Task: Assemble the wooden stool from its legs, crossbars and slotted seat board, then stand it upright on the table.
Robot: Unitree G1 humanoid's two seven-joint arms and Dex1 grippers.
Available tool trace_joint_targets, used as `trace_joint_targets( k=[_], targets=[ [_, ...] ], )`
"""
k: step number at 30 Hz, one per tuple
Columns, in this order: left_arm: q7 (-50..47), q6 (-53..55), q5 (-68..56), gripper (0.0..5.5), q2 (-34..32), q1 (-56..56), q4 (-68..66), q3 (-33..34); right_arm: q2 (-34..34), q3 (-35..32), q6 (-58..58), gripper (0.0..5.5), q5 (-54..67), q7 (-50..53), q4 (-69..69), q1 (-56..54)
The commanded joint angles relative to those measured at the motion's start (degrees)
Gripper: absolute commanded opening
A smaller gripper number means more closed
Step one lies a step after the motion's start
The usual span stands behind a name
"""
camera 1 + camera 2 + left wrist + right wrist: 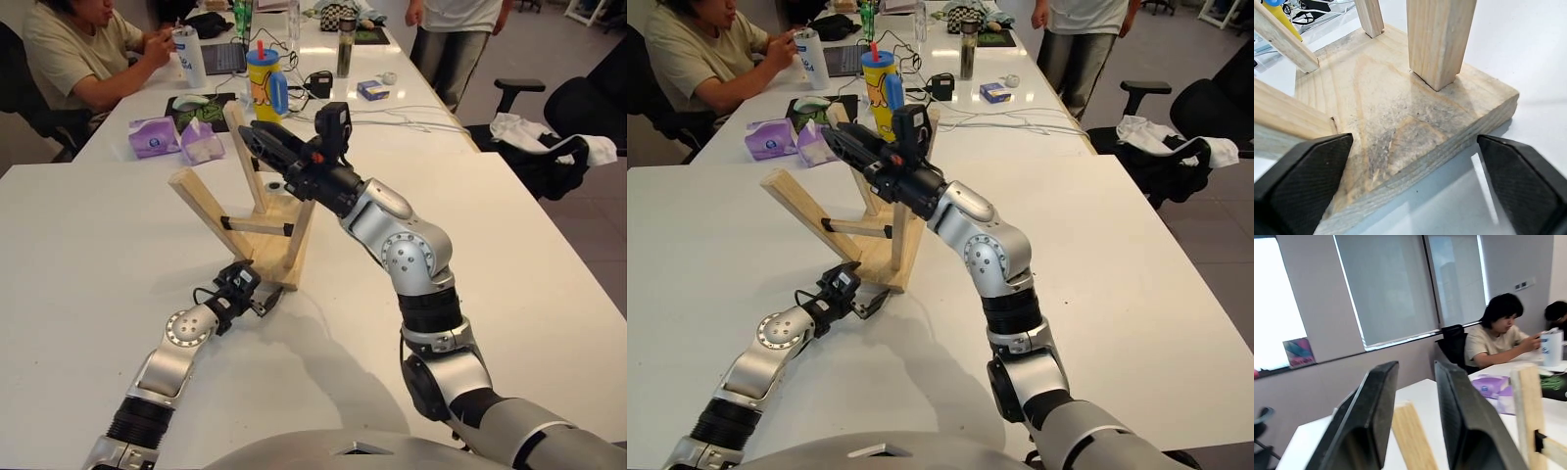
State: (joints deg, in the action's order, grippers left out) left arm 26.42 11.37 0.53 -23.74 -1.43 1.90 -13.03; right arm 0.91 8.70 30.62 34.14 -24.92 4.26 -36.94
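While the stool [260,220] sits upside down on the table [88,264], seat board [1400,112] at the bottom w/ legs slanting up, the left gripper [1414,147] is right at the board's near corner. Its fingers are spread wide, one each side of that corner, not touching the wood afaict. The right gripper [1415,369] is up above the board among the leg tops, fingers apart too, w/ the end of one leg [1408,431] showing in the gap. Can't tell if it touches either pad. A crossbar [253,226] joins two legs partway above the board. Beyond the board: purple tissue packs [154,137] and a yellow cup [263,83].
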Motion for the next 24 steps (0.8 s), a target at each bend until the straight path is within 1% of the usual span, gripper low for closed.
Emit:
trace_joint_targets(
  k=[1, 5, 6, 8, 9, 12, 14, 16, 18, 21, 23, 24],
  targets=[
    [1.34, 7.43, 0.49, 4.74, 1.94, -6.33, -6.46, -3.97, -0.61, -3.68, 3.42, 1.39, 1.7, 0.66, -4.81, 5.07],
    [1.09, 6.86, 0.9, 4.74, 2.75, -5.88, -8.09, -3.97, 1.13, -12.48, 1.45, 1.39, 12.41, -0.53, -0.53, -5.3],
    [1.41, 6.72, 1.12, 4.74, 2.9, -5.23, -8.46, -4.41, 1.13, -14.29, 1.46, 1.39, 14.44, -0.08, 0.46, -6.45],
    [1.83, 6.52, 1.39, 4.74, 3.19, -4.1, -8.97, -4.89, 0.72, -15.48, 2.09, 1.39, 15.54, 0.46, 1.34, -6.62],
    [1.73, 6.38, 1.45, 4.74, 3.43, -3.67, -9.31, -4.85, 0.7, -14.62, 2.77, 1.39, 14.78, 0.44, 0.68, -5.59],
    [1.17, 6.13, 1.56, 4.74, 4.08, -2.88, -9.96, -4.4, -0.71, -6.25, 4.58, 1.39, 4.66, 2.49, -7.05, 0.6],
    [1.07, 6.07, 1.69, 4.74, 4.15, -2.6, -9.95, -4.23, -3.43, 1.0, 5.64, 1.39, -3.3, 3.27, -13.35, 4.68],
    [1.2, 5.94, 1.84, 4.74, 4.03, -2.31, -10.09, -4.27, -5.13, 4.0, 5.11, 1.39, -6.7, 2.3, -15.67, 8.07],
    [1.47, 5.59, 1.82, 4.74, 3.59, -2.07, -10.14, -3.99, -4.33, 0.99, 3.06, 1.39, -4.6, 1.55, -13.34, 8.27],
    [0.72, 2.87, 1.27, 4.74, 3.23, -2.71, -8.8, -2.35, -2.52, -8.6, 0.36, 1.39, 4.37, -0.4, -9.44, 3.09],
    [0.29, -0.24, -0.08, 4.74, 3.52, -3.37, -6.39, -0.58, -3.21, -14.82, -0.54, 1.39, 9.38, -1.55, -10.88, -1.33],
    [0.27, -1.79, -0.71, 4.74, 3.6, -3.44, -5.1, 0.15, -4.24, -16.66, -1.34, 1.39, 9.96, -2.59, -12.93, -3.03]
  ],
)
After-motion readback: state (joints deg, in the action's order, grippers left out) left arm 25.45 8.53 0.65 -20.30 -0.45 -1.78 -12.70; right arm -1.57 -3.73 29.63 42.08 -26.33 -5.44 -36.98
